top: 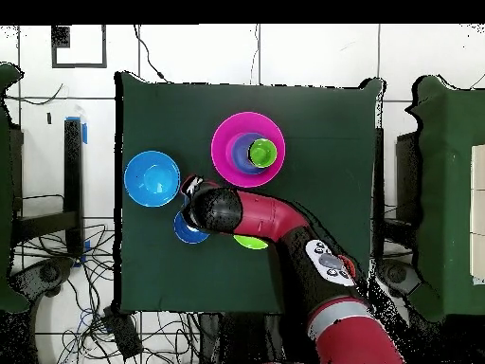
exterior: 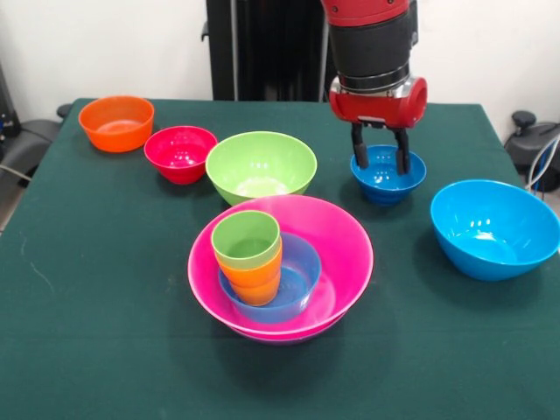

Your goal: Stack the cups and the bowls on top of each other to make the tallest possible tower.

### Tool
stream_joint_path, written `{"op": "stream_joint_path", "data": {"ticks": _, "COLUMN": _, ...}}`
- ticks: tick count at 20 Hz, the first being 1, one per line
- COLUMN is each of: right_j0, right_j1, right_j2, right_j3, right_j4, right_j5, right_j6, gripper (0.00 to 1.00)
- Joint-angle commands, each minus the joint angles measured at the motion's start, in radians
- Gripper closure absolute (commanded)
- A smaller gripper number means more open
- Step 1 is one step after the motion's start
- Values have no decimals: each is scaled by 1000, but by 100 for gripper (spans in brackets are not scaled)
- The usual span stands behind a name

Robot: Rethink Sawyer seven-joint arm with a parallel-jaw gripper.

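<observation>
**Pincer above the dark-blue bowl**

The pincer (exterior: 380, 159) hangs spread, released, its 2 fingers higher than and just in front of the small dark-blue bowl (exterior: 388, 178) at the bench's (exterior: 105, 350) back, right of centre. Near centre stands the tower (exterior: 280, 267): pink bowl, light-blue bowl, orange cup, green cup (exterior: 247, 236) topmost.

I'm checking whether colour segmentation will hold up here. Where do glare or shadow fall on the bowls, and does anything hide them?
Front view: bright highlights sit inside the sky-blue bowl and the lime green bowl, and a soft shadow rings the pink bowl on the table. Overhead view: lighting looks flat, and the arm covers most of the lime green bowl and part of the dark-blue bowl.
</observation>
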Motion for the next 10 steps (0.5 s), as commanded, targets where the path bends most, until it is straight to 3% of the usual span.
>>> {"op": "stream_joint_path", "data": {"ticks": 1, "right_j0": 25, "right_j1": 26, "right_j2": 33, "right_j3": 89, "right_j4": 46, "right_j5": -68, "right_j6": 179, "gripper": 0}}
{"op": "stream_joint_path", "data": {"ticks": 10, "right_j0": 39, "right_j1": 12, "right_j2": 44, "right_j3": 128, "right_j4": 75, "right_j5": -99, "right_j6": 202, "gripper": 0}}
